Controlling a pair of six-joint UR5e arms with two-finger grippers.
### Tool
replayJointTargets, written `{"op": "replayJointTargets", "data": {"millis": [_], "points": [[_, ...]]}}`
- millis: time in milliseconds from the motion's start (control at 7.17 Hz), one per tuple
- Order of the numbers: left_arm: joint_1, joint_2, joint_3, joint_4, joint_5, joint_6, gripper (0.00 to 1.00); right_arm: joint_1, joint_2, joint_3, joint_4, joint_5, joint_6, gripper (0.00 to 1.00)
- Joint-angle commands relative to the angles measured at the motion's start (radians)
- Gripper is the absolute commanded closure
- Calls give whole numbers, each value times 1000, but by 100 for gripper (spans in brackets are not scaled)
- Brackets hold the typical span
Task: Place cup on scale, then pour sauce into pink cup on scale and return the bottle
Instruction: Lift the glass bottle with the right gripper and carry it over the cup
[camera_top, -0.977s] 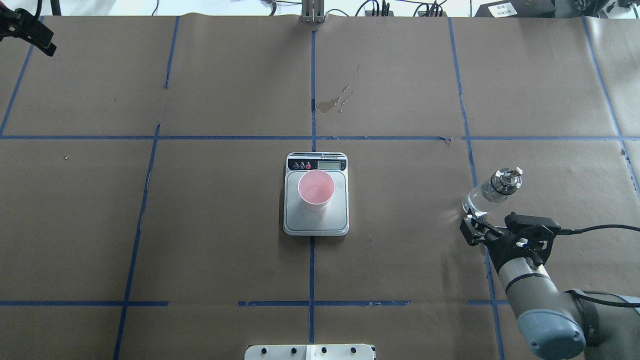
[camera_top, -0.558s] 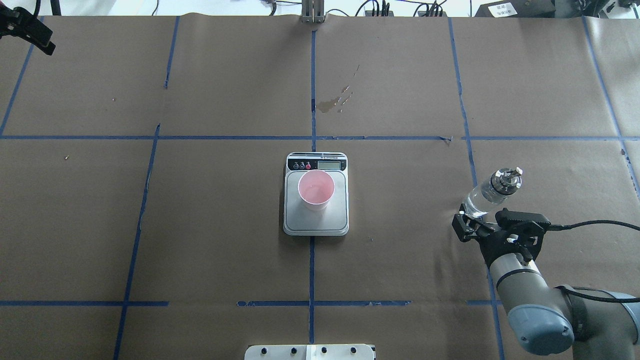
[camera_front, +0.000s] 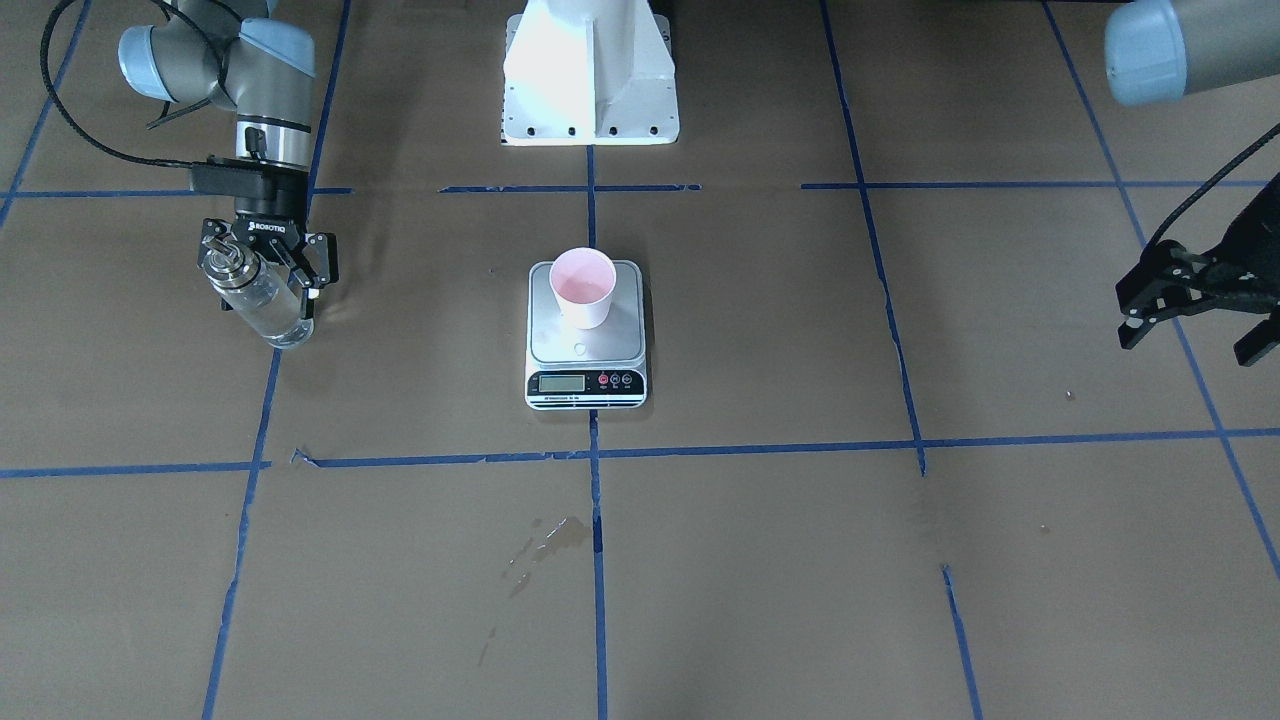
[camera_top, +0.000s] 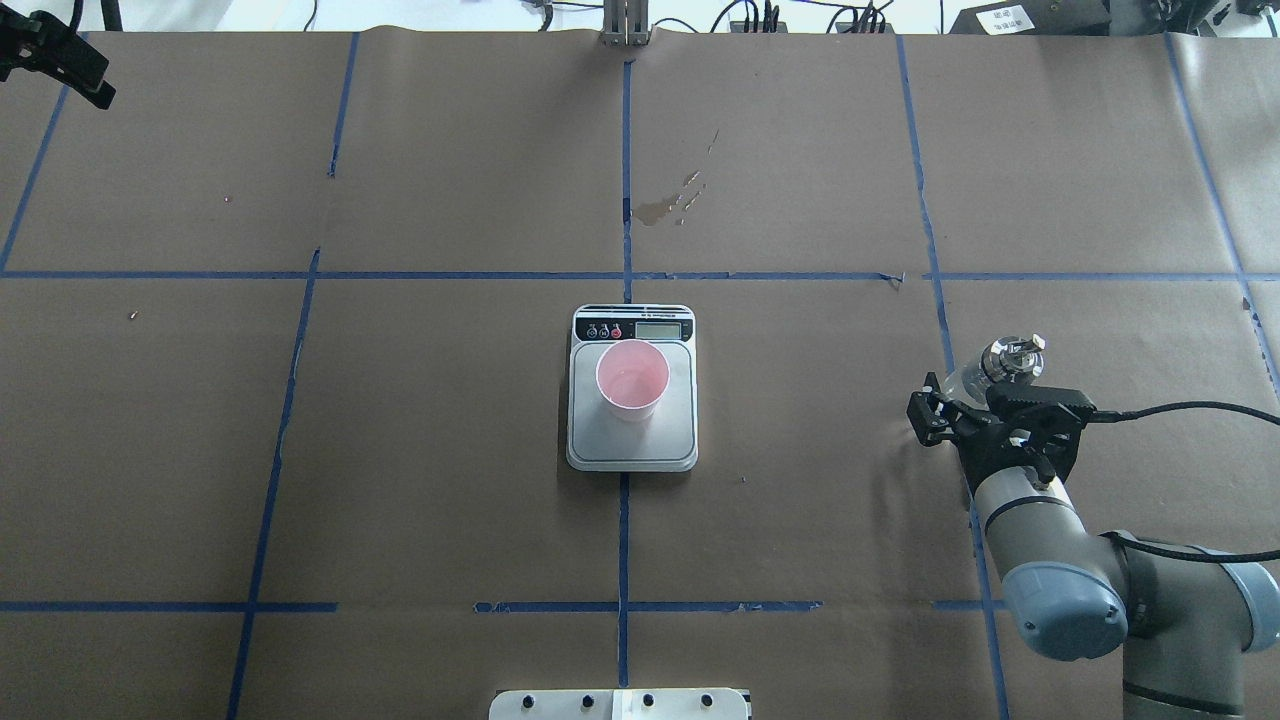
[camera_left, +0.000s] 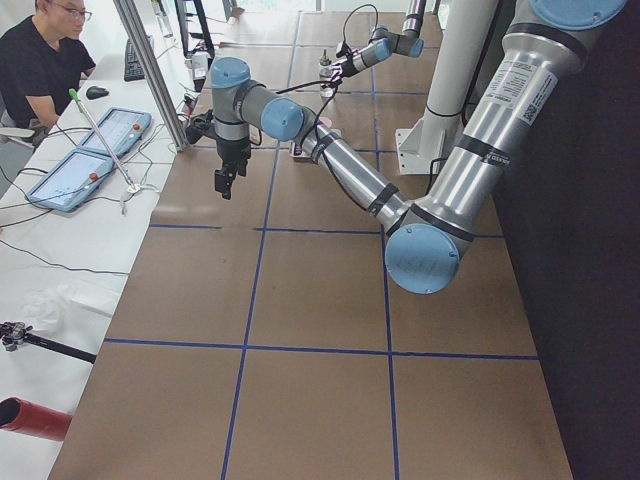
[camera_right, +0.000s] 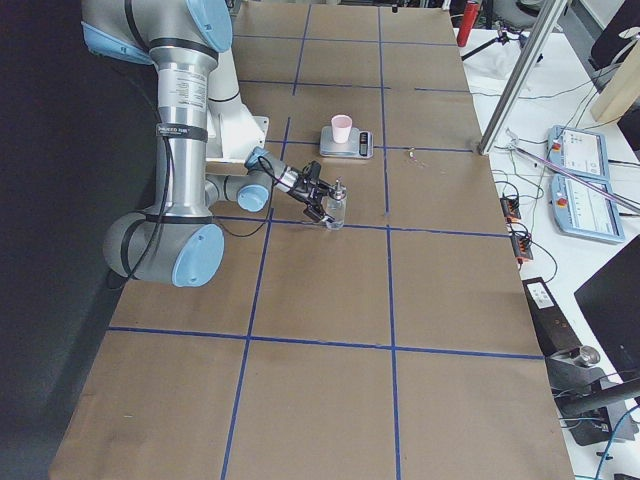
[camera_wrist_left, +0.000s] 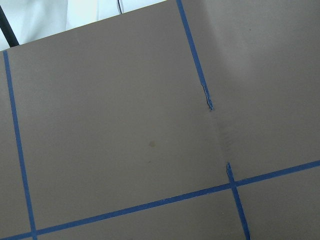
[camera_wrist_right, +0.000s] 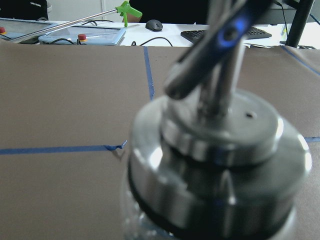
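The bottle (camera_front: 272, 315) stands upright on the bench (camera_front: 900, 560) at the front-facing frame's left, its long axis vertical, well apart from the cup (camera_front: 582, 285) on the scale (camera_front: 586, 350) at centre. The right hand (camera_front: 263, 272) straddles it, fingers spread, seemingly not yet clamped. The left hand (camera_front: 1190, 310), also spread, hangs at far right.

One cup (camera_top: 632, 380), one scale (camera_top: 633, 452), one bottle (camera_front: 266, 302)

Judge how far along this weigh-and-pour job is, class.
Done: the cup sits on the scale. In hand: the right gripper, open, brackets the upright bottle, not yet clamped. Remaining: grip, pour into the cup, return the bottle. Whether the cup holds any liquid yet is unclear.
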Motion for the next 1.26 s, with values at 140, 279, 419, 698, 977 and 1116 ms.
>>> {"op": "replayJointTargets", "data": {"millis": [140,279,419,698,977,1116], "points": [[0,-4,1,2,-2,-2,0,37,37,-14,3,25,-8,98],[0,-5,1,0,-7,-18,0,40,40,-8,3,37,-27,100],[0,-5,-1,0,-30,-33,0,65,54,9,3,81,-80,100],[0,-5,-2,2,-33,-35,0,147,54,87,0,175,-227,100],[-3,-1,-2,0,-34,-30,0,181,133,114,-11,204,-311,100],[-3,5,-1,0,-33,-22,0,186,158,123,-12,206,-455,100]]}}
